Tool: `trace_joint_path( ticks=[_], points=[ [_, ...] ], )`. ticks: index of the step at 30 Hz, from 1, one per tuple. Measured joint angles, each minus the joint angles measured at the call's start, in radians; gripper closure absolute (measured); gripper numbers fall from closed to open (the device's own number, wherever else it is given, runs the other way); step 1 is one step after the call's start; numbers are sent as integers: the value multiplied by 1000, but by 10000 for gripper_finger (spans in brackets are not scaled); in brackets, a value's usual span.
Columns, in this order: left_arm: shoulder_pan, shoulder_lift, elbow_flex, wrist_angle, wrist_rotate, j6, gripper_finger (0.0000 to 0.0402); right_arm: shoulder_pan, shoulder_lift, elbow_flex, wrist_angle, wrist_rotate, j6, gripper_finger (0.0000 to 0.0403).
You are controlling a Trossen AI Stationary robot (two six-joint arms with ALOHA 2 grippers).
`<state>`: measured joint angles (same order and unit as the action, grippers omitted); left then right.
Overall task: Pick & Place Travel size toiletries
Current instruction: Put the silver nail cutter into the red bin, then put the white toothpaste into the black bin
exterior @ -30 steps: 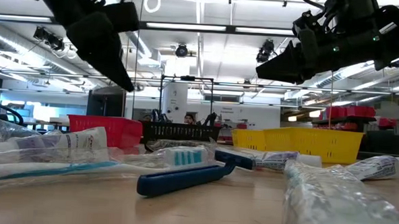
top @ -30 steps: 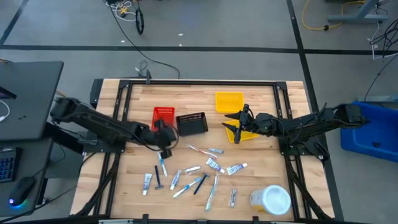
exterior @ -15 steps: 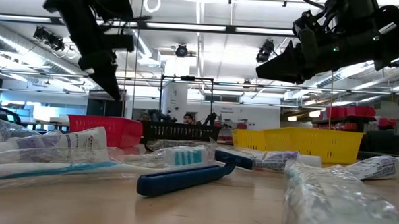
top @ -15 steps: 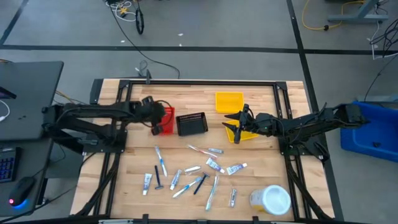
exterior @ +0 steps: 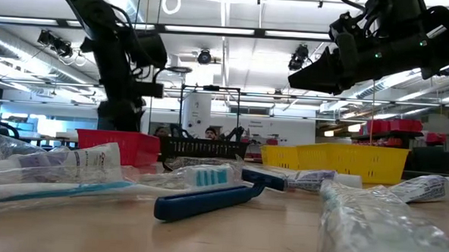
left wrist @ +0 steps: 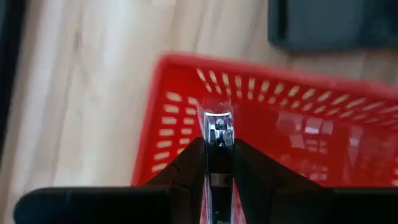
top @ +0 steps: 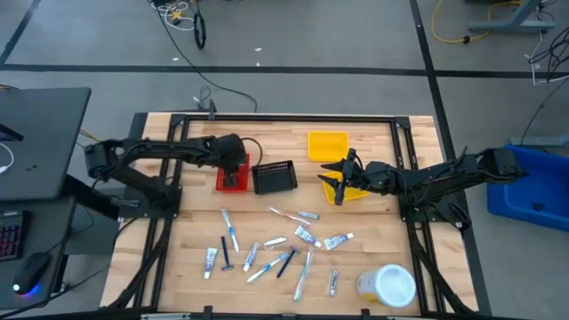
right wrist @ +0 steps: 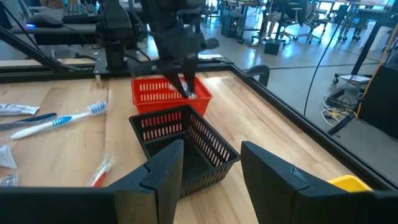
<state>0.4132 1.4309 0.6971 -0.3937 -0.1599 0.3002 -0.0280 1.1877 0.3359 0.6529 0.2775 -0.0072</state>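
Over the red bin (top: 233, 172), a small latticed plastic basket near the back of the slatted wooden table (top: 284, 133), the left gripper (left wrist: 217, 163) points downward with its dark fingers pinched narrow on a nail clipper (left wrist: 217, 132), a shiny metal one in a clear plastic wrapper that stands up between them above the basket's perforated floor. Just beside the red bin sits the black bin (top: 274, 177), another ribbed mesh basket, and farther along lies the yellow bin (top: 327, 145), smooth-rimmed and square. Hanging above the yellow bin's near edge, the right gripper (top: 339, 182) holds nothing; its two blocky matte fingers (right wrist: 163, 171) stand parted with a clear gap between them. Most of the travel size toiletries (top: 276, 249) lie scattered flat on the pale wood toward the front: soft white-and-blue tubes (top: 337, 241) with crimped ends, slender toothbrushes (top: 303, 276) in clear crinkly wrappers, a slim black stick (top: 224, 253) and a blue-handled razor (exterior: 206, 202) with a rounded grip. Near the front right corner a squat yellowish jar (top: 386, 284) with a round white lid stands apart from the pile.
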Motion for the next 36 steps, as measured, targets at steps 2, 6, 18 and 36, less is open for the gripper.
trace_joint_path(
  ticks=[2, 6, 18, 36],
  points=[
    [2, 36, 0, 2, 0, 2, 322, 0, 0, 0, -4, 0, 0, 228],
    [6, 90, 0, 23, -3, 4, 326, 0, 0, 0, -5, 0, 0, 223],
    [4, 110, 1, 46, -15, 31, 268, 0, 0, 0, -5, 0, 0, 230],
    [-107, 84, 252, -377, -11, -164, 260, 0, 0, 0, -5, 0, 30, 244]
  ],
)
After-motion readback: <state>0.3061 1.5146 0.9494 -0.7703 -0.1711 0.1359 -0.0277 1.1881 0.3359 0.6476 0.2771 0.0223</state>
